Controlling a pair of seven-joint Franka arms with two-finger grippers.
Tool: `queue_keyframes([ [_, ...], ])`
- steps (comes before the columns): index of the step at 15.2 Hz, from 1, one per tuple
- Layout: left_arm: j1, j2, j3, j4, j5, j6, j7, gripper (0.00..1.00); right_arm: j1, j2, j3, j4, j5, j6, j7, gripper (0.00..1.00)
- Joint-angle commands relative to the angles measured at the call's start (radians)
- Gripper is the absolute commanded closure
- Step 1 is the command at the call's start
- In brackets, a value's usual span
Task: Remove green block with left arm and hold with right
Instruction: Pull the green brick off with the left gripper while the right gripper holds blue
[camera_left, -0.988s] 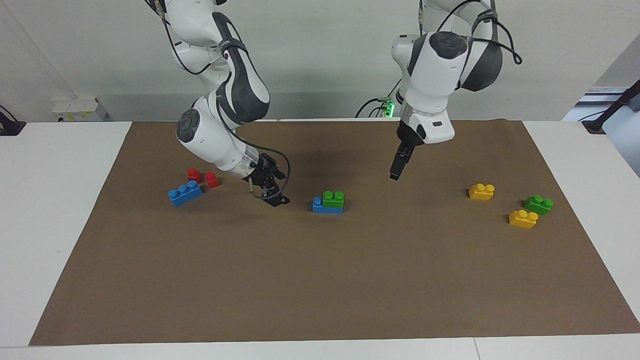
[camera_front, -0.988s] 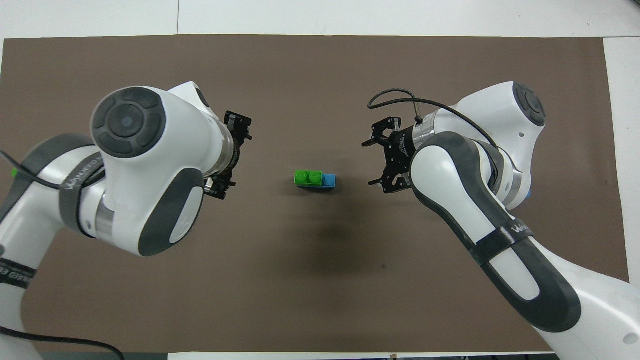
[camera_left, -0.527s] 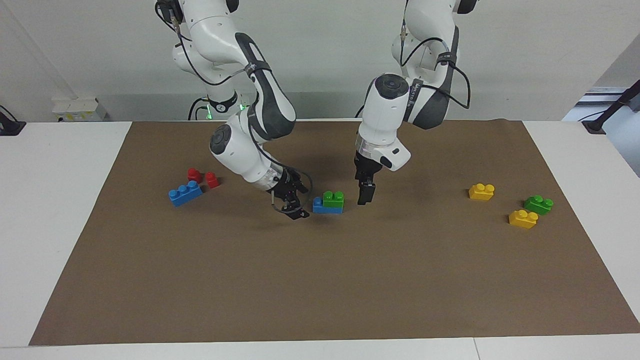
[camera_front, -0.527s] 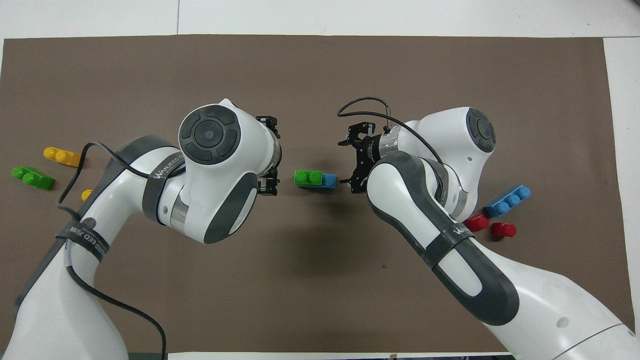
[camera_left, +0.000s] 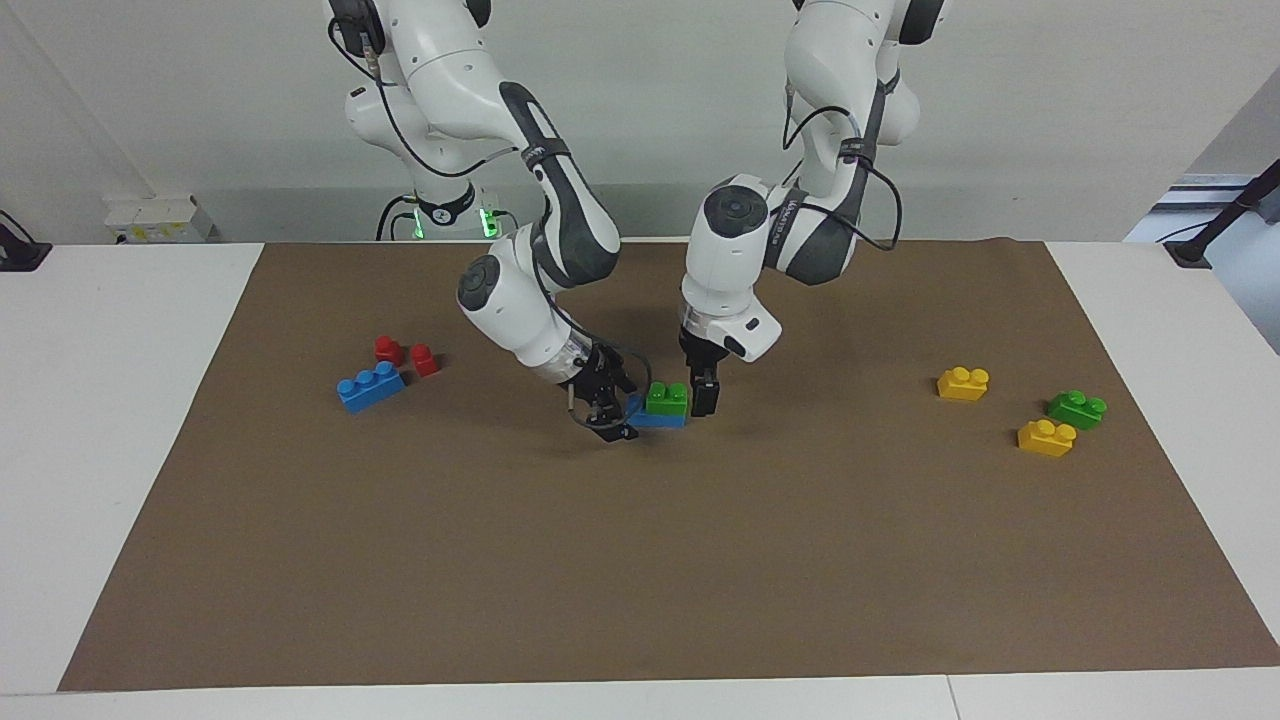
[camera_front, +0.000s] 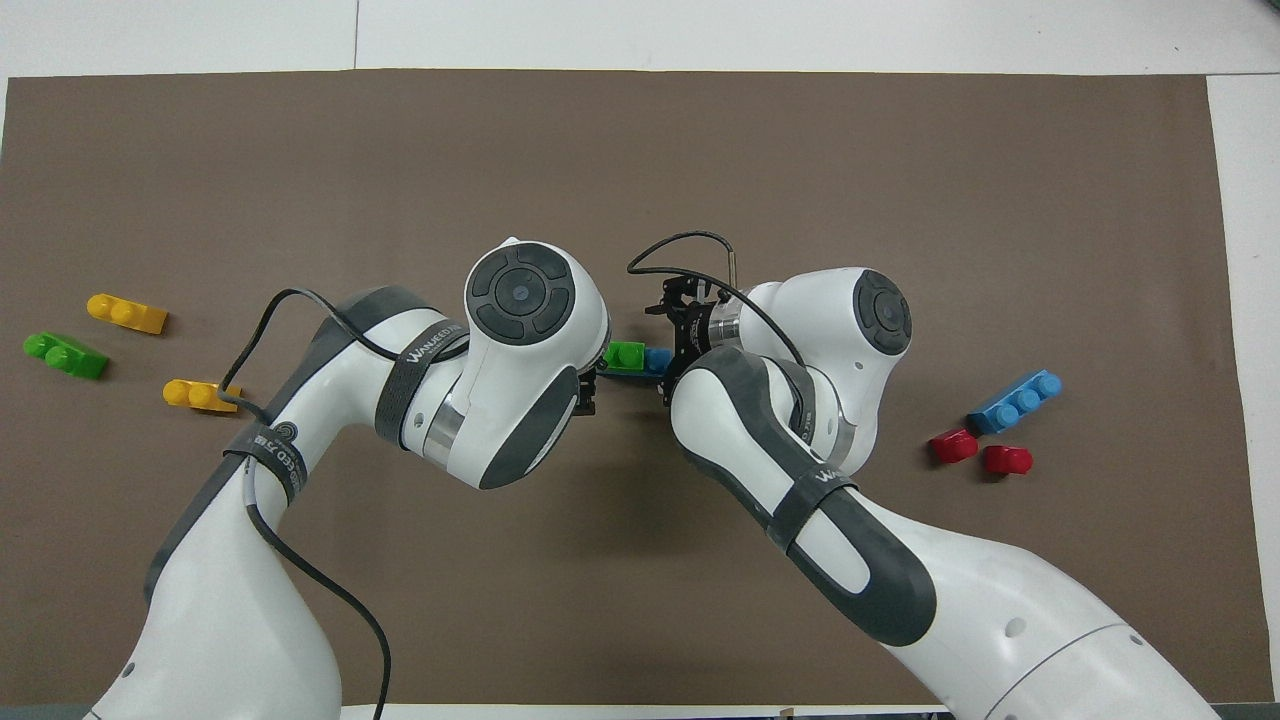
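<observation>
The green block (camera_left: 666, 397) sits pressed onto a blue brick (camera_left: 655, 416) in the middle of the brown mat (camera_left: 640, 560), with my two arms closing in from either end. My left gripper (camera_left: 703, 397) hangs low, just beside the green block at the left arm's end of the stack, its fingers apart and empty. My right gripper (camera_left: 610, 415) is down at the blue brick's exposed end, jaws spread and holding nothing yet. To do this well, I think the right should clamp the blue brick low and firmly first, below the seam. Then the left should pinch the green block's sides squarely and pull straight up, not twist, or the whole stack may tip or skid
</observation>
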Motion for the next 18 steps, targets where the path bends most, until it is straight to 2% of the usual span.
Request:
queue_keyframes([
  [1,-0.013,0.014,0.013,0.005,0.022,0.023,-0.055,0.0,0.001,-0.01,-0.001,-0.015,0.027,0.023,0.003,0.07],
  [2,-0.022,0.022,0.014,0.004,0.022,0.032,-0.065,0.0,0.002,-0.008,-0.001,-0.015,0.027,0.037,0.003,0.12],
  [3,-0.03,0.03,0.014,0.002,0.022,0.038,-0.072,0.0,0.002,-0.006,-0.001,-0.015,0.033,0.043,0.003,0.36],
  [4,-0.033,0.031,0.014,0.002,0.022,0.04,-0.083,0.0,0.004,-0.006,-0.001,-0.017,0.045,0.043,0.003,0.54],
  [5,-0.033,0.033,0.014,0.002,0.022,0.042,-0.094,0.0,0.002,-0.005,-0.001,-0.015,0.057,0.043,0.004,0.76],
  [7,-0.04,0.033,0.014,0.002,0.023,0.049,-0.106,0.0,-0.003,-0.005,-0.001,-0.015,0.062,0.038,0.004,1.0],
  [18,-0.048,0.034,0.014,-0.002,0.028,0.075,-0.141,0.0,0.002,-0.005,-0.002,-0.015,0.062,0.048,-0.005,1.0],
])
